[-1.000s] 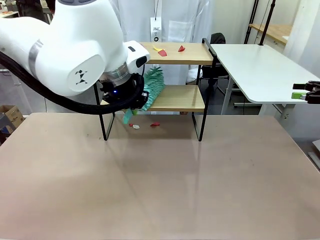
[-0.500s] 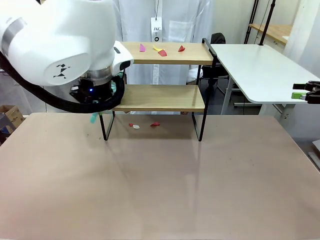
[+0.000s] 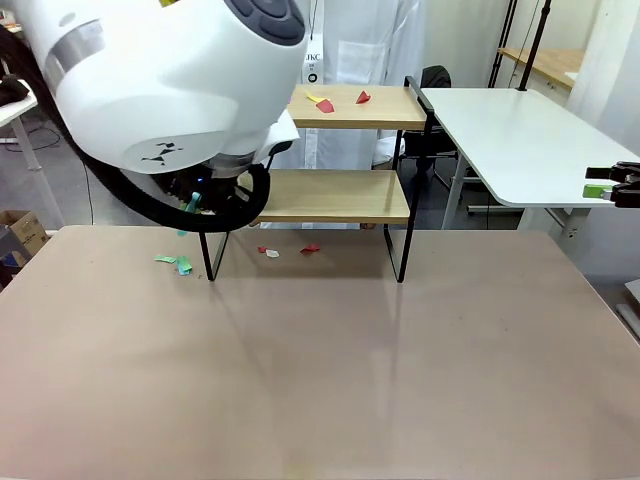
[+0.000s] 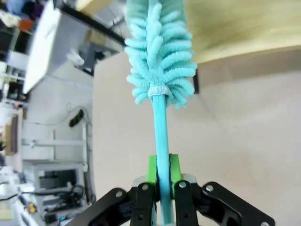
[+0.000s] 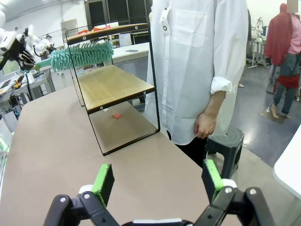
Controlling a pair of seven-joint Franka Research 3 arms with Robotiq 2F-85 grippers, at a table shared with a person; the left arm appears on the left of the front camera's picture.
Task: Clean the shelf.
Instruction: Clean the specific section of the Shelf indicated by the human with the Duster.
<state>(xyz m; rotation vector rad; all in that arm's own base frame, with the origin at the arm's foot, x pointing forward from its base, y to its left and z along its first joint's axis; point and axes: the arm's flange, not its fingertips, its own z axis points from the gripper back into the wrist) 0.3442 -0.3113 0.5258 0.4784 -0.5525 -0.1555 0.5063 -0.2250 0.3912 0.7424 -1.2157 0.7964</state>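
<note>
The shelf (image 3: 345, 196) stands at the table's far side, its left end hidden behind my left arm. Red and yellow scraps (image 3: 325, 103) lie on its top board. In the left wrist view my left gripper (image 4: 161, 165) is shut on the teal handle of a fluffy duster (image 4: 160, 52), whose head sits at the edge of the lower wooden board (image 4: 244, 28). The right wrist view shows the duster (image 5: 82, 54) held level above the lower board (image 5: 110, 84). My right gripper (image 5: 157, 181) is open and holds nothing; it also shows at the far right (image 3: 610, 187).
Green scraps (image 3: 175, 263) lie on the table left of the shelf's leg. Red and white scraps (image 3: 290, 250) lie under the shelf. A person in a white coat (image 5: 197, 70) stands behind it. A white table (image 3: 520, 140) is at the back right.
My left arm swept the duster left off the lower board, then rose and now covers the shelf's left end. Green scraps have appeared on the table left of the shelf. The right arm stayed still.
</note>
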